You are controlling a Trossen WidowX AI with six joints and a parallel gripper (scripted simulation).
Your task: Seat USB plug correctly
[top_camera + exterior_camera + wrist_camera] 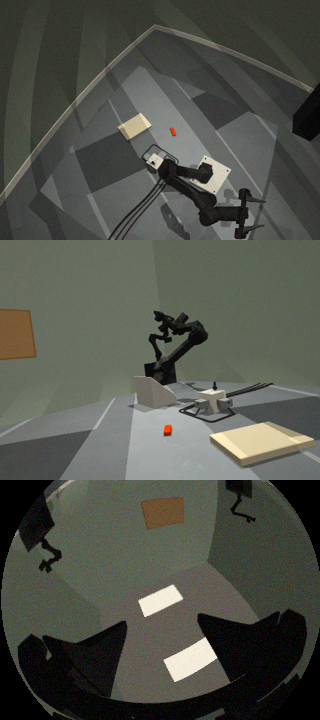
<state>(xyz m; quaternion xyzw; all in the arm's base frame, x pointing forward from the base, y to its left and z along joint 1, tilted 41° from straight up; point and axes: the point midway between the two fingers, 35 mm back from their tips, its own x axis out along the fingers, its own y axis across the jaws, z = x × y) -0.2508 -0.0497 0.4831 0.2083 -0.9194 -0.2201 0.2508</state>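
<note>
Top view: the fingers [264, 213] stand wide apart, well away from the power cube [155, 160].

Probably a plug, dark, atop the pale power cube [156, 158].

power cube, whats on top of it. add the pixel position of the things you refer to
A small black plug [153, 162] [214, 386] stands upright in the top of the power cube [155, 158] [212, 395]. Its inserted end is hidden, so its seating depth can't be seen.
</note>
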